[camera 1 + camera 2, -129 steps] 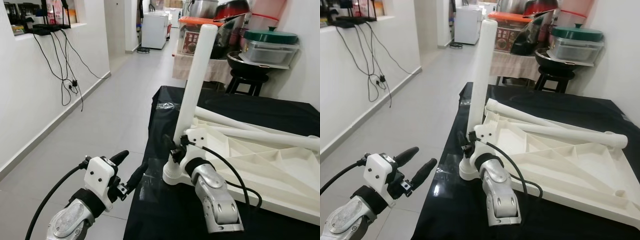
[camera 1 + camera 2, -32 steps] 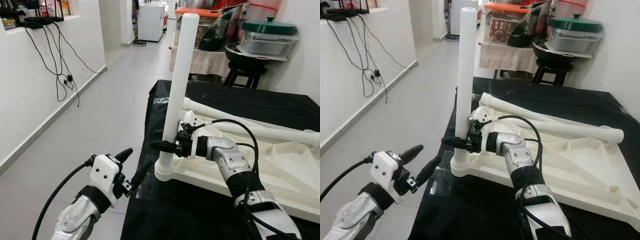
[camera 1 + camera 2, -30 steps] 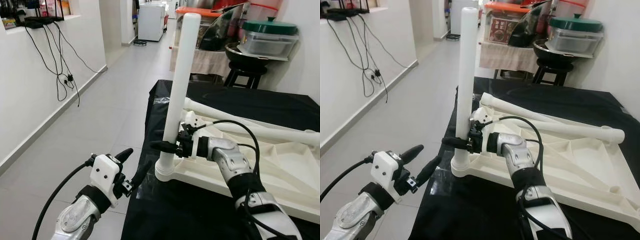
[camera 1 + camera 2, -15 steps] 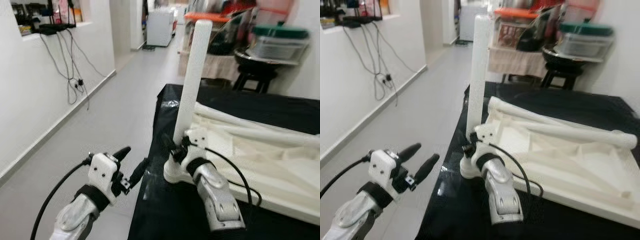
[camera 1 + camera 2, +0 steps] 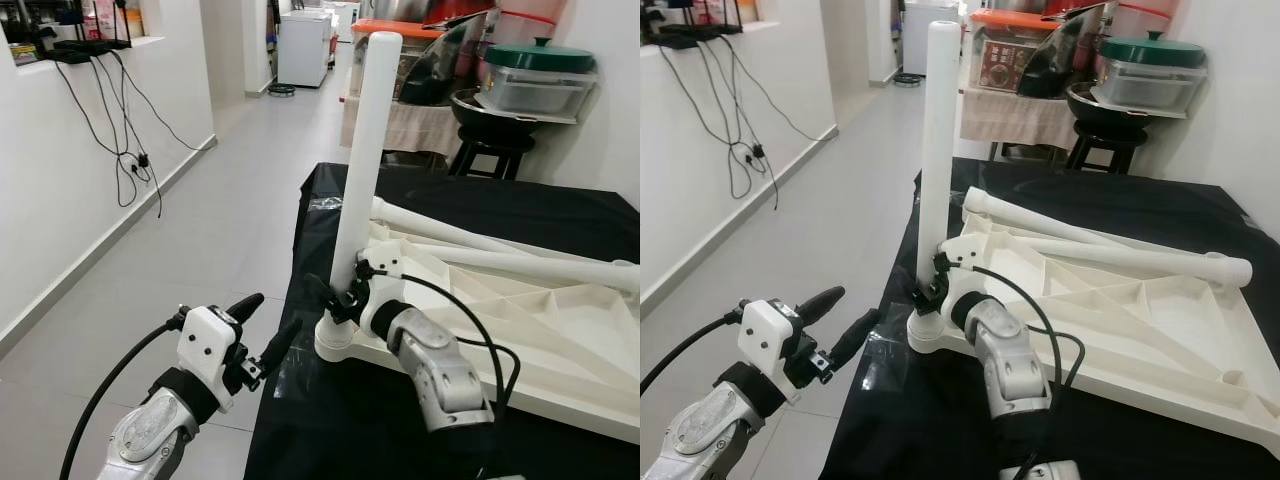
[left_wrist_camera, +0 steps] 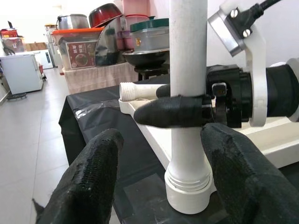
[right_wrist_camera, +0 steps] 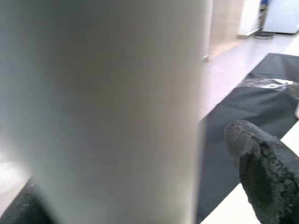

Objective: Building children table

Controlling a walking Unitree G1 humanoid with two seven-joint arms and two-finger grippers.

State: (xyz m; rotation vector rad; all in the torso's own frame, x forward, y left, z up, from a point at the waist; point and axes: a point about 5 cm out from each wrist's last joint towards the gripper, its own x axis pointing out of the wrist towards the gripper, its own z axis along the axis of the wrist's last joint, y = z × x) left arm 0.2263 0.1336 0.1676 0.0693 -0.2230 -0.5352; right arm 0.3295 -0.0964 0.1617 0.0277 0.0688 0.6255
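Gripping: right gripper (image 5: 335, 296) is open round the white table leg (image 5: 362, 170) low down, just above its threaded collar; from the left wrist one black finger (image 6: 170, 111) wraps across the front of the tube.
Leg: standing upright in the near corner socket of the upturned tabletop (image 5: 560, 330), leaning a touch, with collar rings visible above the socket (image 6: 189, 192), so by my reading not fully seated.
Tabletop: lying underside up on the black-covered work surface (image 5: 520, 215), its socket corner close to that surface's left edge.
Spare legs: two more white legs (image 5: 1110, 255) lying across the tabletop, beyond the standing leg.
Left gripper: left gripper (image 5: 262, 328) hovers just beside the standing leg on the floor side, fingers spread and holding nothing; its two pads (image 6: 91, 172) frame the leg's base without touching.
Step in hand: looks like twisting the leg home into its socket.
Doing it well: keep the grasp low near the collar, hold the tube square to the tabletop so the thread doesn't cross, and turn in short bites.
Watch for: the tabletop sliding toward the surface's edge; the free gripper could steady it.
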